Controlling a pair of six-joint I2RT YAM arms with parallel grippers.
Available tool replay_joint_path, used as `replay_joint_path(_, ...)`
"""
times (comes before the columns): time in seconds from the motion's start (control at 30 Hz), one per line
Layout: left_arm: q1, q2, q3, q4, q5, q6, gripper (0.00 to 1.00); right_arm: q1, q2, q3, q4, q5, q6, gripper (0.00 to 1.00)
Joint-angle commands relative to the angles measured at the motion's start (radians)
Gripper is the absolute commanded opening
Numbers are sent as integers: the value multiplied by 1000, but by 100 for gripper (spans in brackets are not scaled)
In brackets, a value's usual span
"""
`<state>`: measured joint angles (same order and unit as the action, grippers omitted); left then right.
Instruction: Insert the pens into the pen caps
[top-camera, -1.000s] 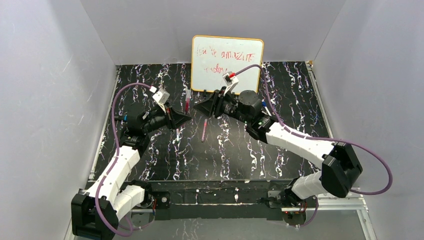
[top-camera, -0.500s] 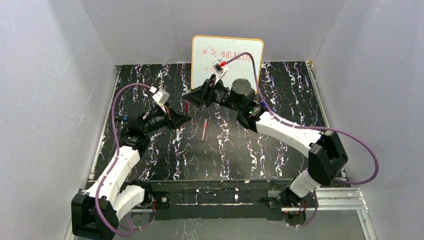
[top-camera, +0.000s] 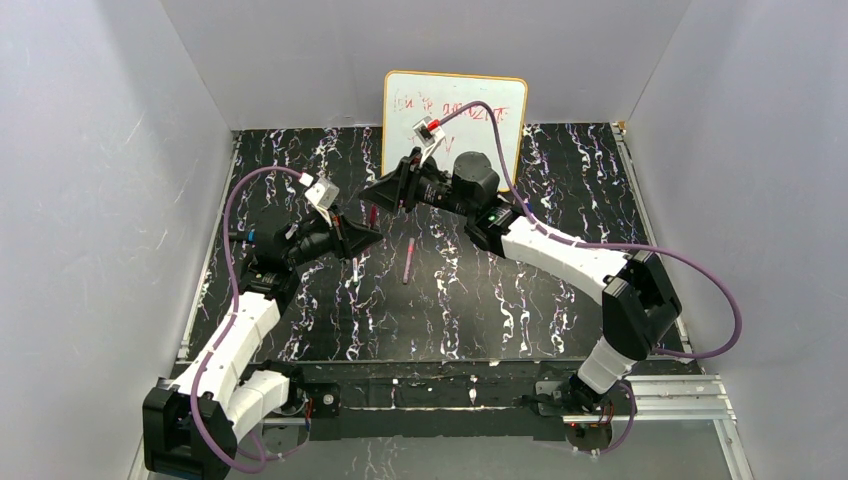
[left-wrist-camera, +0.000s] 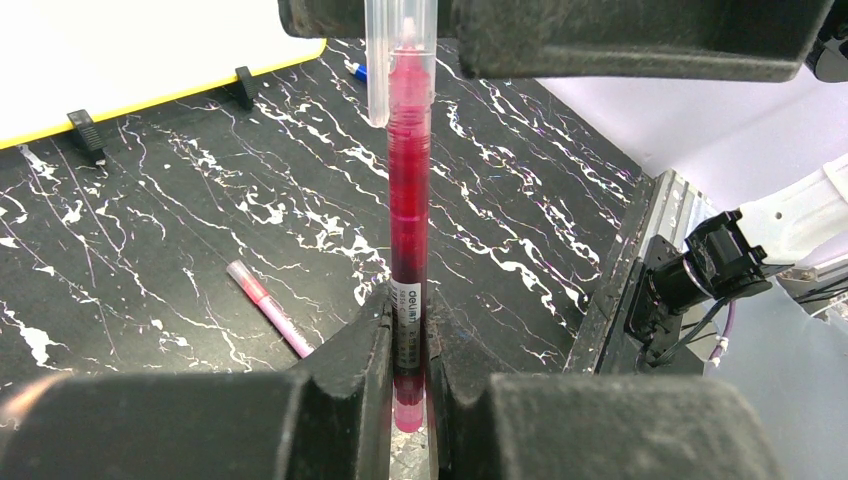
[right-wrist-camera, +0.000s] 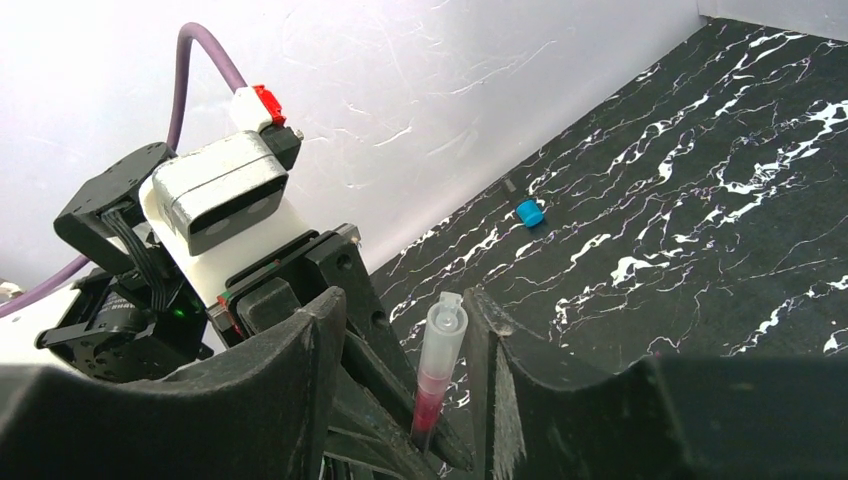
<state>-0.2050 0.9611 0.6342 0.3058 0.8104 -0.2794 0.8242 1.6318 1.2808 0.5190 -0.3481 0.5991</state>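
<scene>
One magenta pen (left-wrist-camera: 408, 200), printed "deli", stands clamped in the left jaws.

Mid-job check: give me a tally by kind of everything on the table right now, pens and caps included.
Pens: 2, the gripped magenta pen and the pink pen lying loose
Caps: 1, the clear cap over the magenta pen's tip
Blue pieces, pen or cap unclear: 2
Whiteboard: 1
Total: 6
</scene>
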Motion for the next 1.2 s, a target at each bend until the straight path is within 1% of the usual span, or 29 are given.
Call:
replay_joint_path(0.0, -2, -18, 1, -3, 3, 21, 0, -6, 6, 52, 28, -27, -3, 51)
replay_joint_path(0.03, -2, -18, 3, -5, 1, 22, 0, -6, 8, 54, 27, -27, -1, 47)
replay_joint_path(0.1, -2, -18, 3, -5, 1, 23, 0, -5, 13, 59, 23, -31, -1, 34)
replay_joint_path(0.17, -2, -16, 4, -4, 1, 23, 0, -5, 17, 67, 12, -35, -2, 15)
replay_joint_path(0.2, -2, -15, 3, -4, 0, 23, 0, -6, 20, 72, 2, -39, -2, 7)
replay_joint_path(0.23, -2, -14, 5, -4, -1, 23, 0, -6, 21, 77, -8, -42, -2, 1)
replay_joint_path(0.5, -2, 15, 69, -29, -4, 39, 0, -6, 17, 45, -28, -49, 9, 1)
replay_joint_path(0.87, -1, 84, 233, -27, -31, 85, 0, 5, 4, -64, -27, -57, 25, 1)
replay_joint_path(1.17, -2, 126, 343, -27, -32, 81, 0, 63, 39, -121, -21, -48, 27, 1)
